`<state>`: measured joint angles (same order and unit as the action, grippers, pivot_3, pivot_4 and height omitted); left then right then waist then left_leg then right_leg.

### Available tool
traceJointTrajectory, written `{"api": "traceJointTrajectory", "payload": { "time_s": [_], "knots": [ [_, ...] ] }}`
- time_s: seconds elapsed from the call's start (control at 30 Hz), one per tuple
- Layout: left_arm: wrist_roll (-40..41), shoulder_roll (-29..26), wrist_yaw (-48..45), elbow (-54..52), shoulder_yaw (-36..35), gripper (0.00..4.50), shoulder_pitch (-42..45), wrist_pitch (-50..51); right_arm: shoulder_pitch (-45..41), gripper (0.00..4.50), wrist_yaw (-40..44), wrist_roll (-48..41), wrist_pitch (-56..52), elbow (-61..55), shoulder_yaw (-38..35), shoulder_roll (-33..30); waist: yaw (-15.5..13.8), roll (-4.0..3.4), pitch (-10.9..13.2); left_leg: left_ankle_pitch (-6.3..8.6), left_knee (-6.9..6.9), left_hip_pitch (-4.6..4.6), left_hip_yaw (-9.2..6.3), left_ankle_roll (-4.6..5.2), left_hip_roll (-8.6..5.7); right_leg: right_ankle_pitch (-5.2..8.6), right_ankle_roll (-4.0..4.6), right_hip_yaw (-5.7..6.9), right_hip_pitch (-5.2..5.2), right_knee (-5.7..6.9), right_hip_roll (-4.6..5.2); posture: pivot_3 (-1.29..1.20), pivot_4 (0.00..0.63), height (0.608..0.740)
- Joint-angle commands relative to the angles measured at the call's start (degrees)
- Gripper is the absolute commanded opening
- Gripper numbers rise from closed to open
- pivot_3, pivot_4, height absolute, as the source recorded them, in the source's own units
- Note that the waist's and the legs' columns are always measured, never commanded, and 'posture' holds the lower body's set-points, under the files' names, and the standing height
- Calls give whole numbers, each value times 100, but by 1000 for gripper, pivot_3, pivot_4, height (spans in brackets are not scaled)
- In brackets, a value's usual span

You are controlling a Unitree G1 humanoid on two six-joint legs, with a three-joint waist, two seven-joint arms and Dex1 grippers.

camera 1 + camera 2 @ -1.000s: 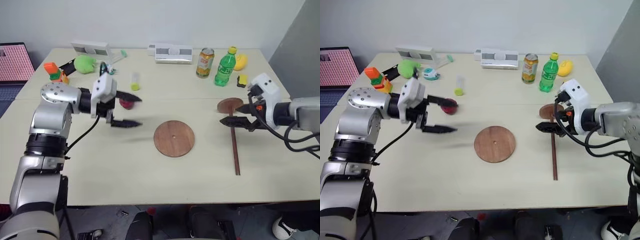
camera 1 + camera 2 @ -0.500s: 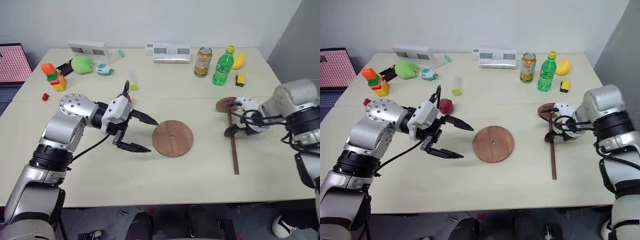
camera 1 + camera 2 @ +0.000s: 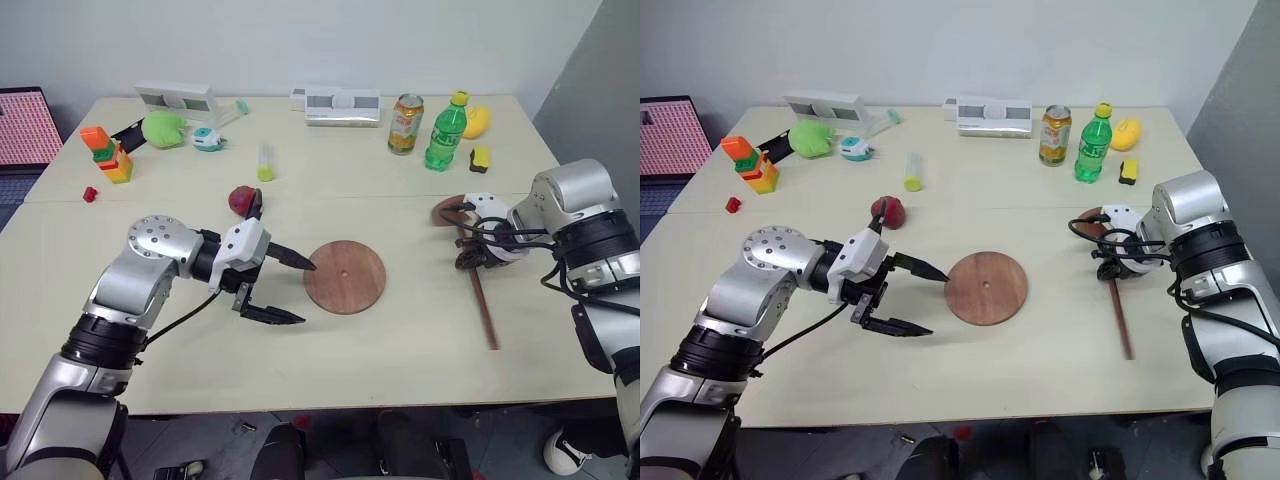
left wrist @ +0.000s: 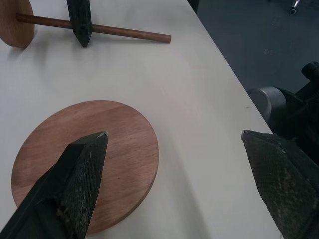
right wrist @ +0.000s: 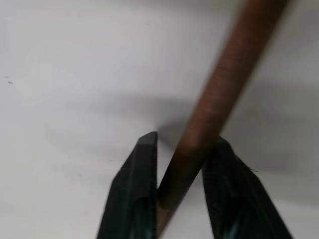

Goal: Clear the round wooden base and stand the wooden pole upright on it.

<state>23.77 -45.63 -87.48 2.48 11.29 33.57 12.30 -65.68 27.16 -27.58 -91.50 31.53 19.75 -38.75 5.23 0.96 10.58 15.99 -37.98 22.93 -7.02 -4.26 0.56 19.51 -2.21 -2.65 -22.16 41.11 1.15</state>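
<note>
Two claws at work, seen from the head: right gripper now clamped on the wooden pole, whose free end has swung outward since a moment ago; left gripper spread wide, lowered beside the bare round wooden base.

Left wrist: fingers over the base rim, holding nothing.

Right wrist: fingers pinching the rod against the table. Probably ready for lifting.

The flat round reddish-brown wooden base shows smooth matt wood with faint grain; the slim dark-brown wooden pole looks smooth with a slight sheen; the pale cream table is smooth and matt; the left gripper's black fingers have rough, grainy pads
</note>
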Motion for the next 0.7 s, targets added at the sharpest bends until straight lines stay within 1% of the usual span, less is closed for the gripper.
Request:
{"api": "traceJointTrajectory", "payload": {
  "time_s": [0.03,0.1,0.17,0.2,0.23,0.3,0.33,0.4,0.43,0.47,0.53,0.7],
  "knots": [
    [49,-55,199,-346,-246,4500,-152,138,107,264,-255,38,-100,-291,-946,82,-13,0,0,0,0,0,0,0,0,0,0,0,0,-1,0,0,150,740],
    [60,-66,314,-410,-308,4500,-234,224,230,258,-434,25,-100,-479,-1417,161,-20,0,0,0,0,2,0,0,-1,0,0,0,1,-1,2,0,150,740],
    [19,-75,472,-432,-376,4500,-324,275,405,258,-776,56,190,-1065,-2347,484,-24,0,0,0,-1,3,1,0,-3,0,0,-1,1,-2,3,0,150,740],
    [6,-78,522,-438,-398,4500,-353,290,442,258,-859,41,241,-1250,-2650,604,-27,0,0,0,0,3,-1,0,-2,0,0,2,2,-3,3,0,150,740],
    [5,-61,623,-444,-443,4500,-383,343,599,258,-807,-54,703,-1801,-2854,704,-21,0,0,0,-1,3,0,0,-1,0,0,0,1,-1,3,0,150,740],
    [31,-55,729,-457,-499,4500,-430,410,857,258,-713,-137,1324,-2610,-3001,855,-17,-1,0,0,-2,2,0,0,2,0,0,0,-1,4,1,0,150,740],
    [40,-48,805,-469,-529,4500,-471,451,1083,258,-703,-230,1732,-3216,-3120,1088,-15,-1,0,0,2,2,0,0,1,0,0,-1,-3,4,1,0,150,740],
    [38,-35,918,-471,-574,4500,-525,515,1491,258,-747,-151,2440,-4030,-3049,1369,-9,-3,-1,0,5,1,-2,0,3,0,0,3,-3,1,0,0,150,740],
    [29,-35,961,-461,-594,4500,-544,546,1685,258,-701,-300,2680,-4302,-3118,1666,-8,-3,-1,0,7,1,-2,0,4,0,0,3,-4,2,-1,0,150,740],
    [25,-41,979,-450,-609,4500,-556,560,1814,258,-670,-401,2824,-4446,-3160,1871,-7,-3,-2,0,6,2,-3,0,6,0,0,4,-3,3,-2,0,150,740],
    [54,-59,1012,-458,-638,4500,-579,632,2144,258,-502,-368,3512,-4778,-2985,2175,-13,-3,-1,0,4,0,-4,-1,5,0,0,4,-2,4,-3,0,150,740],
    [89,-33,1154,-593,-696,4500,-658,767,2975,258,-533,481,5070,-5107,-1734,2654,-22,-3,-2,-1,-1,-2,-5,-2,0,0,0,5,2,5,0,0,150,740]
  ]
}}
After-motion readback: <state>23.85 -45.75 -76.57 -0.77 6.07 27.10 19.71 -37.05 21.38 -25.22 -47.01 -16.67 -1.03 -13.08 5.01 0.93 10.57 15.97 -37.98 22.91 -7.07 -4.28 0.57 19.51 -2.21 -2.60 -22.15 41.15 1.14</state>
